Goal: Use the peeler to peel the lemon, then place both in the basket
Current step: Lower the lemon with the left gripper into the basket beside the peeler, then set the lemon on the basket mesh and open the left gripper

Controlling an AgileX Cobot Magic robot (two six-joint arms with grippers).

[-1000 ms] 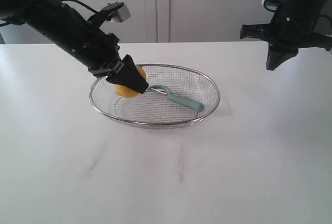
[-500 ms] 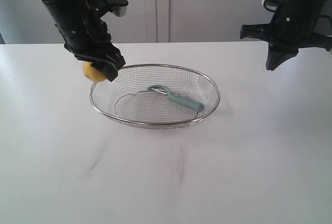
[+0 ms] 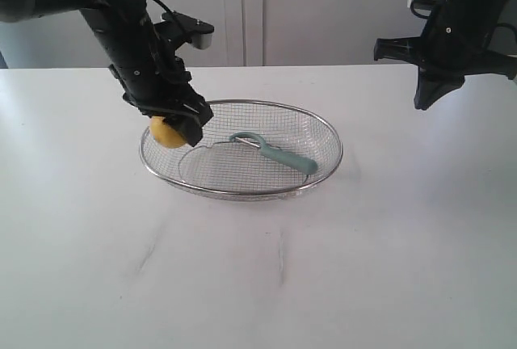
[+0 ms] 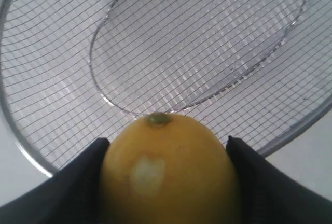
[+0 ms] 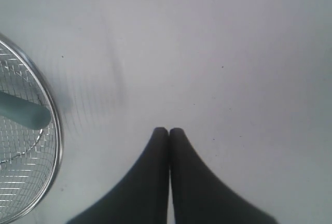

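Observation:
My left gripper [image 3: 176, 127] is shut on the yellow lemon [image 3: 167, 133], holding it just above the left rim of the wire basket [image 3: 323, 133]. Up close, the lemon [image 4: 168, 169] fills the space between both black fingers [image 4: 85, 177] and shows a pale peeled patch, with the basket mesh [image 4: 197, 42] below it. The teal peeler [image 3: 281, 153] lies inside the basket, blade head toward the middle. My right gripper [image 3: 426, 100] hangs shut and empty high at the right, away from the basket; its fingertips [image 5: 168, 130] touch over bare table.
The white table [image 3: 258, 268] spreads all round the basket. A pale wall with cabinet seams stands behind. In the right wrist view the basket's rim [image 5: 54, 125] and the peeler's handle end [image 5: 23, 111] show at the side.
The left gripper carried the lemon from above the basket out past the left rim, then back down to that rim. The right arm stayed still.

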